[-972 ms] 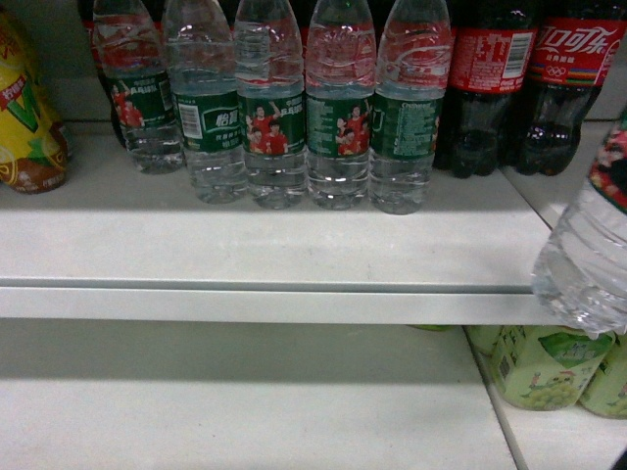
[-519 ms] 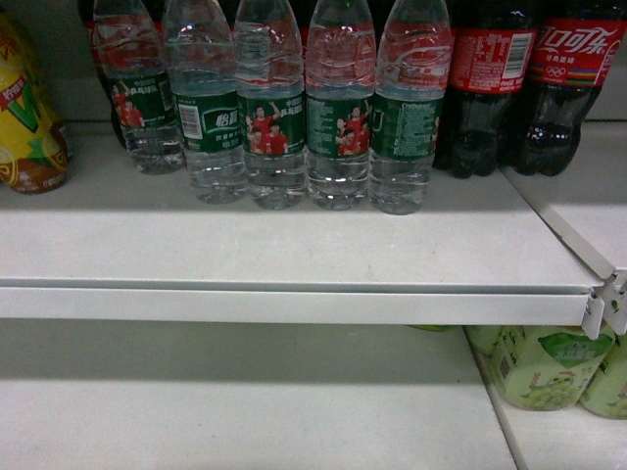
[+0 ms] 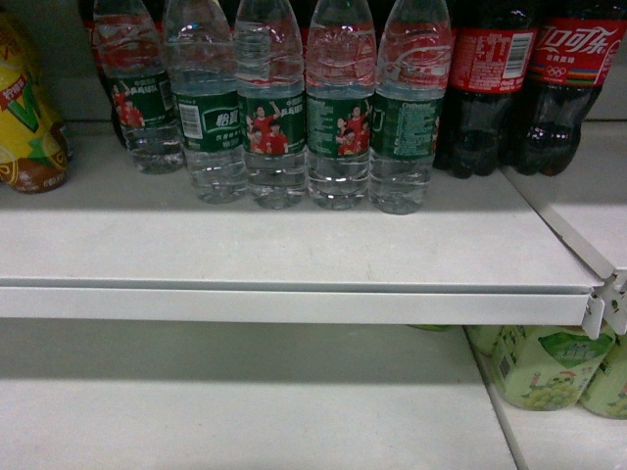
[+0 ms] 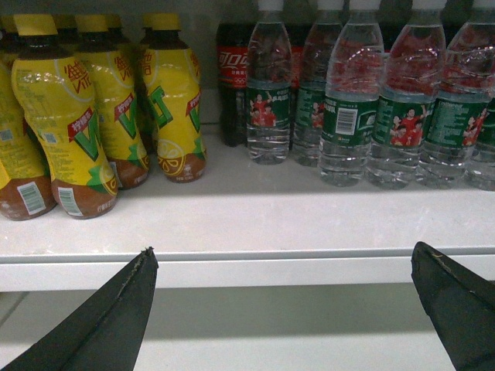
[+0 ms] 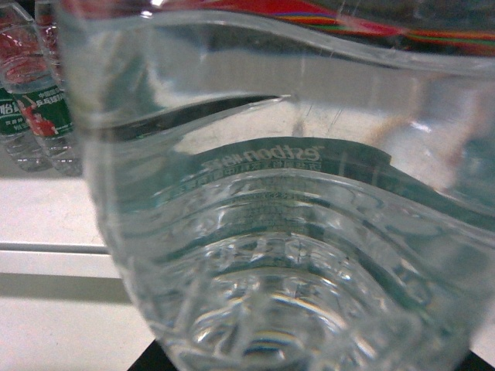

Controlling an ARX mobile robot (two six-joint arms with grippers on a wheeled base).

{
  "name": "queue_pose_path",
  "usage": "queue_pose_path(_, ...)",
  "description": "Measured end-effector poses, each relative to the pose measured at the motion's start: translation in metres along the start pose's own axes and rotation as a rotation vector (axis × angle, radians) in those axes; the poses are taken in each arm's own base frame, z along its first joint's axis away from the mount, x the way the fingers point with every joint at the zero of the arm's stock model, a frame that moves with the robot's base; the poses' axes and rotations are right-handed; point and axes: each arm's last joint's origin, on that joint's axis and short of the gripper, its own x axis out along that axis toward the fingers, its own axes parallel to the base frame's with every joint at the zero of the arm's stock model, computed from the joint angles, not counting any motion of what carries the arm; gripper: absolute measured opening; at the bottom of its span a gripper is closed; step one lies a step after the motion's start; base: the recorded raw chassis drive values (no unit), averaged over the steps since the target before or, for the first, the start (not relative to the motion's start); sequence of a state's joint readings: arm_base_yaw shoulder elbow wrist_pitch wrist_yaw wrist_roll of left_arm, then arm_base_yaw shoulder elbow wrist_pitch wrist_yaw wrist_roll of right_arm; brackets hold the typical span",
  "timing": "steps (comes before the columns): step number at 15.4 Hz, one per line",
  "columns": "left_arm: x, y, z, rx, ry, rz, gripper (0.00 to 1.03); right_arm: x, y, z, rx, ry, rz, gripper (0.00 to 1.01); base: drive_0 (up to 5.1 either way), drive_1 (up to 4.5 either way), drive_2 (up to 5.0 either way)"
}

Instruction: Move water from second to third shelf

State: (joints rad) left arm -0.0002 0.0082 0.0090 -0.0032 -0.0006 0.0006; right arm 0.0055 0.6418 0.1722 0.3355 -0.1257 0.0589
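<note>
A water bottle (image 5: 286, 232) fills the right wrist view, pressed close against the camera; the right gripper's own fingertips show at the bottom on both sides of the bottle, holding it between them. The left gripper (image 4: 282, 309) is spread wide — nothing is held — below the shelf edge (image 4: 247, 267), where more water bottles (image 3: 274, 108) are lined up.

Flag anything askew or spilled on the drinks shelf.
Nothing stands out: the water bottles, cola bottles and yellow juice bottles stand upright on the shelf, which shows no spill.
</note>
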Motion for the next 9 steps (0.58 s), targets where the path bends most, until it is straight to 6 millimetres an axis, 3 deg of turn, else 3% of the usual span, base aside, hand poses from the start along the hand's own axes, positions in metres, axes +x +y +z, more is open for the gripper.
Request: queue_pose_path(9,0.0,0.0,0.0,0.0,0.0,-0.001,0.98,-0.0002,-0.0001,-0.0019,-0.004,0.005,0.0,0.39,0.0,0.0,0.0)
